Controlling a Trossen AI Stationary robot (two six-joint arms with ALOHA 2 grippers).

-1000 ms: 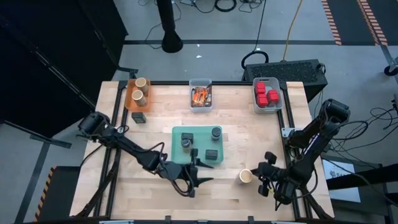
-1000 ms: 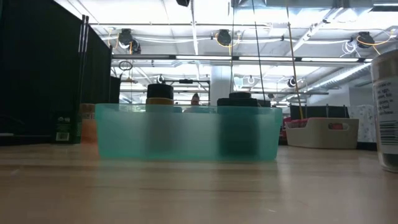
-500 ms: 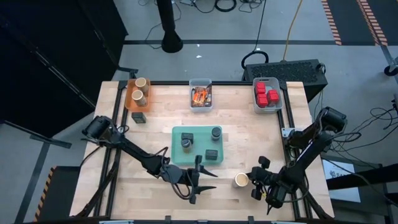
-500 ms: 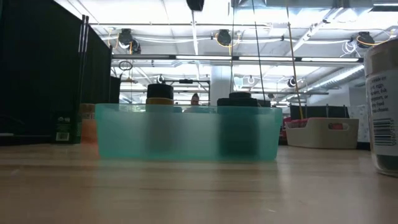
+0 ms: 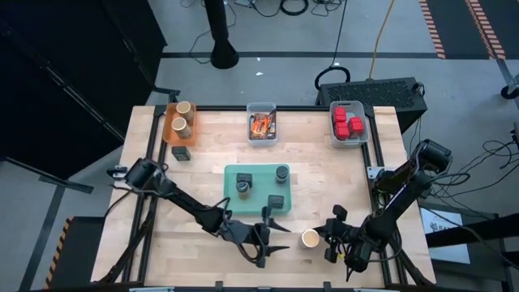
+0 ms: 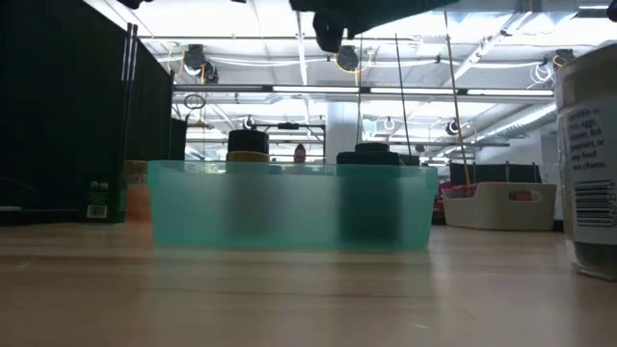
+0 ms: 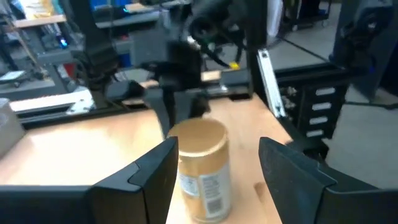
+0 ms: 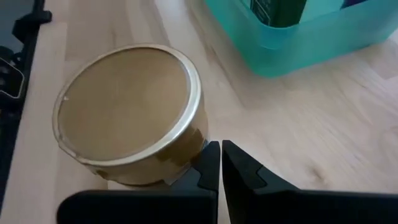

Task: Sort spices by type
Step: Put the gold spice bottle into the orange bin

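**Tan jar hemmed in at the near edge**

Nearest to us, a tan round jar [image 5: 310, 238] stands upright on the table [image 5: 324, 178] close to its front edge. The right gripper [image 5: 334, 242] sits just beside it, fingers pressed together and touching the jar's side near its top, holding nothing. On the jar's other side the left gripper [image 5: 276, 239] is lined up with its fingers spread apart, the jar framed between them in the left wrist view but not yet gripped. The jar's white label [image 7: 210, 193] carries small print and a barcode, too fine to read.

Just behind stands the teal tray [image 5: 229, 172], with four dark grey jars and blocks [image 5: 243, 186] inside. Farther back, a dark block [image 5: 181, 152] sits alone on the wood. Along the far edge: the orange bin [image 5: 172, 130] with tan jars, the clear bin [image 5: 261, 107] with orange-red printed packets [image 5: 261, 125], and a bin of red cubes [image 5: 348, 122].
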